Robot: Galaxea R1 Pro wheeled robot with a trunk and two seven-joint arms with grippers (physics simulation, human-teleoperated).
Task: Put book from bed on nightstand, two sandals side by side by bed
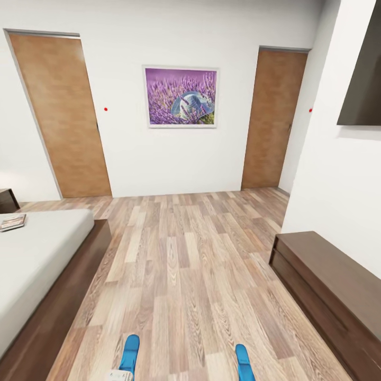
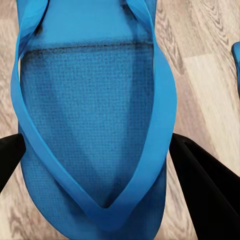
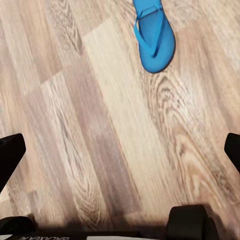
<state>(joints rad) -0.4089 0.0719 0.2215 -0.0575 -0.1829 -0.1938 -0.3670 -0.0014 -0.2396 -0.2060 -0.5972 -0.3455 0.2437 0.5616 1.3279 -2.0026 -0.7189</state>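
- Down at the near edge of the plank floor (image 1: 185, 275): two blue sandals, left sandal (image 1: 129, 353) and right sandal (image 1: 243, 362), well apart, both out in the open aisle beyond the bed's foot end.
- Long axes running roughly parallel to the bed's side rail, pointing on toward the far wall.
- Left gripper (image 2: 107, 165) right over the left sandal (image 2: 95, 115): dark fingers (image 2: 205, 195) spread wide, one on each side of the sole, straps meeting in a V between them; contact with the sole not clear.
- Sliver of the other sandal (image 2: 236, 57) at the frame edge of the left wrist view.
- Right gripper (image 3: 120, 150) hanging over bare planks, fingers (image 3: 10, 155) far apart, holding nothing; right sandal (image 3: 154, 35) some way ahead of it, flat on the floor.
- Bed (image 1: 47, 270) low on the left, off-white mattress, dark wooden frame along the aisle.
- Book (image 1: 12, 222) lying flat on the mattress, at the bed's far corner.
- Dark wooden cabinet (image 1: 7, 200) just past the bed's far end, cut by the frame edge; too little visible to tell more.
- Across the aisle from the bed: long low dark bench (image 1: 328, 291) against the white wall, black screen (image 1: 365, 74) above it.
- Farthest from the bed: white wall with two brown doors, left door (image 1: 61, 111) and right door (image 1: 272, 119), purple picture (image 1: 181, 96) between them.
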